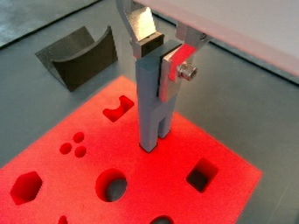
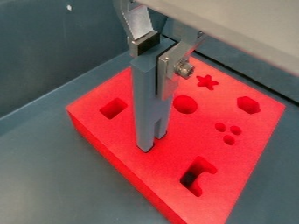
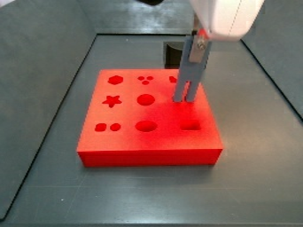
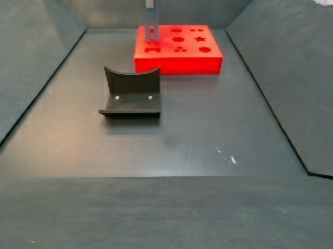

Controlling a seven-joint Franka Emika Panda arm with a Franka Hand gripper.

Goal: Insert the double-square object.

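My gripper [image 1: 160,54] is shut on the top of the double-square object [image 1: 156,101], a long slim grey-blue peg held upright. It also shows in the wrist view [image 2: 149,96] and a side view [image 3: 190,75]. Its lower end meets the top face of the flat red block [image 1: 70,175] with shaped cutouts, seen in both wrist views [image 2: 263,131] and both side views [image 3: 148,146] [image 4: 182,60]. In a side view the peg [image 4: 150,39] stands near the block's left end. I cannot tell how deep the tip sits.
A small dark grey block with a curved notch [image 1: 79,54] lies on the grey floor beside the red block, also in a side view [image 4: 130,94]. Dark tray walls [image 3: 267,80] rise around the floor.
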